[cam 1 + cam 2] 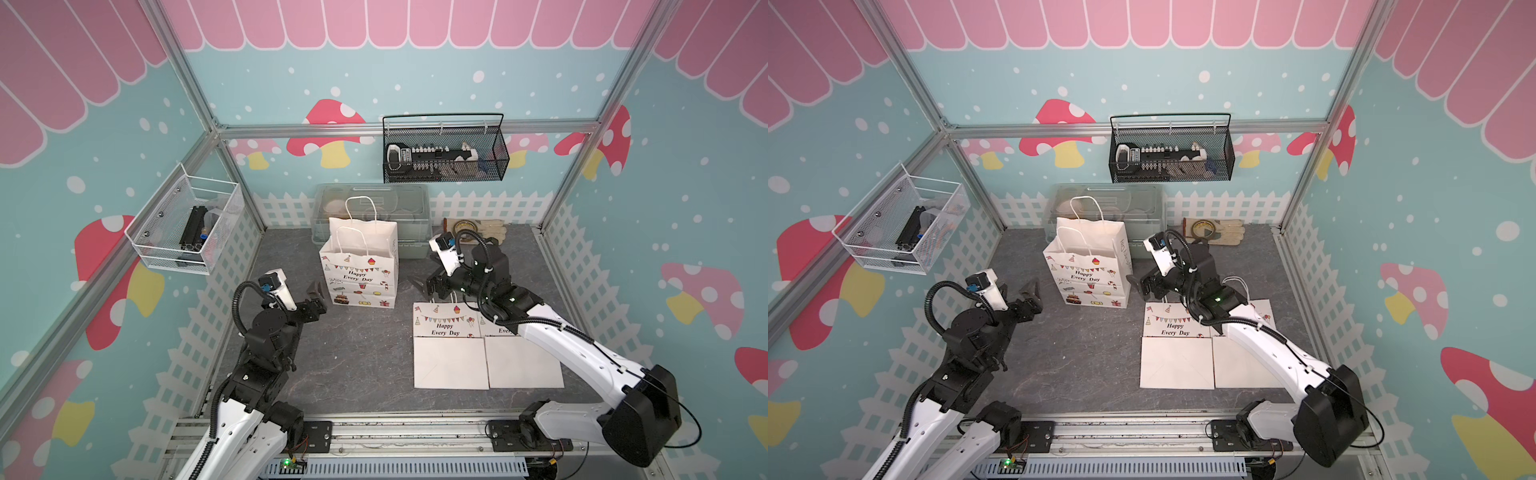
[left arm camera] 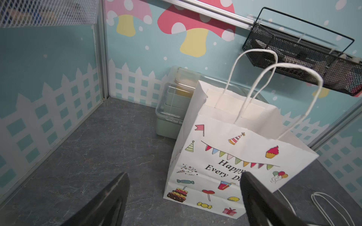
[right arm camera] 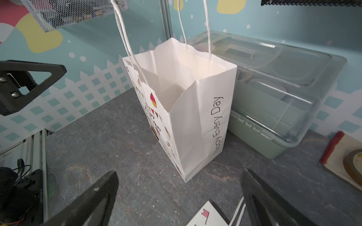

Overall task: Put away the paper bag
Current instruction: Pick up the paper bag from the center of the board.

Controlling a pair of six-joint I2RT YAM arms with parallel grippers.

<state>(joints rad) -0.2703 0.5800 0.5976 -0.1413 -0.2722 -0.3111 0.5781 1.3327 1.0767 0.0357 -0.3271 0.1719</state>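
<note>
While the white, party-printed paper bag (image 1: 360, 272) stands open on the grey surface (image 1: 353, 357) before the far clear-lidded box (image 1: 411, 199), left end effector (image 1: 314, 291) and right end effector (image 1: 419, 284) flank it, jaws apart. Light, thin, crushable, it seems best pinched at its rim (image 3: 215, 76) or cord handles (image 2: 293, 65).

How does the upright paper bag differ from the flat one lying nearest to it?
The upright bag stands on its base, mouth open; the flat bag lies folded shut on the table. The upright bag's handles arch above its rim; the flat bag's lie on the table. Both are white paper printed with Happy Every Day and party pictures.
</note>
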